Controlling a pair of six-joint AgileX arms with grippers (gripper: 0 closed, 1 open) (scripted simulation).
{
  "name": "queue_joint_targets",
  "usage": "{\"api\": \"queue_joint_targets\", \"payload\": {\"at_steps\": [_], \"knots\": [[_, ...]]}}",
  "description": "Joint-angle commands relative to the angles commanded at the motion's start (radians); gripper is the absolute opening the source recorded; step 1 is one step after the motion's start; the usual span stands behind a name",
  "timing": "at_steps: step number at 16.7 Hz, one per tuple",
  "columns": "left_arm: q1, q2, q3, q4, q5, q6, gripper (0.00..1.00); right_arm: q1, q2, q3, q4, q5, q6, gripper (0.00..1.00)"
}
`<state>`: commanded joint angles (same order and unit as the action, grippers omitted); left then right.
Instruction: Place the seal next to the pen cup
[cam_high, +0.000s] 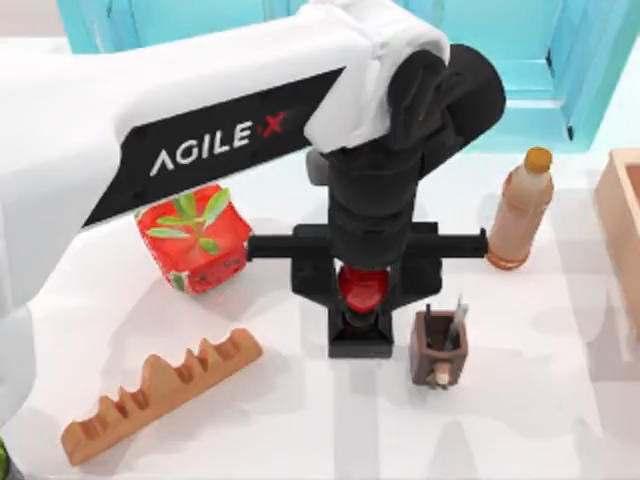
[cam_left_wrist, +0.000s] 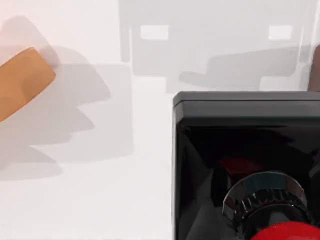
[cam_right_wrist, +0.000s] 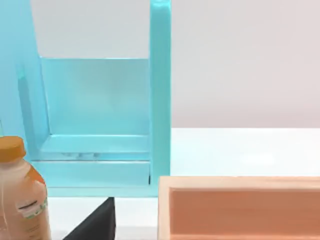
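The seal has a glossy red knob on a black cube base and stands upright just left of the pen cup, a small gap between them. The cup is a small dark-brown square one with pens in it. My left gripper reaches down from above with a finger on each side of the red knob, shut on it. The left wrist view shows the seal close up, with the black base, a chrome collar and the red knob's edge. I cannot tell whether the base touches the table.
A red watermelon-patterned plant pot stands left of the gripper. A jagged wooden block lies at the front left. A brown bottle stands at the right, a wooden box at the right edge, a cyan rack behind.
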<state>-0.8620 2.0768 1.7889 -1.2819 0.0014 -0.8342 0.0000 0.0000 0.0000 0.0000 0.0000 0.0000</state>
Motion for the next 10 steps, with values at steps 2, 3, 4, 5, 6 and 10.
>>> {"api": "queue_joint_targets", "payload": {"at_steps": [2,3,4,5,6,10], "knots": [[0.000,0.000,0.000,0.000,0.000,0.000,0.38,0.000,0.000,0.000,0.000,0.000,0.000,1.00],[0.000,0.000,0.000,0.000,0.000,0.000,0.45,0.000,0.000,0.000,0.000,0.000,0.000,1.00],[0.000,0.000,0.000,0.000,0.000,0.000,0.53,0.000,0.000,0.000,0.000,0.000,0.000,1.00],[0.000,0.000,0.000,0.000,0.000,0.000,0.60,0.000,0.000,0.000,0.000,0.000,0.000,1.00],[0.000,0.000,0.000,0.000,0.000,0.000,0.68,0.000,0.000,0.000,0.000,0.000,0.000,1.00],[0.000,0.000,0.000,0.000,0.000,0.000,0.98,0.000,0.000,0.000,0.000,0.000,0.000,1.00]]}}
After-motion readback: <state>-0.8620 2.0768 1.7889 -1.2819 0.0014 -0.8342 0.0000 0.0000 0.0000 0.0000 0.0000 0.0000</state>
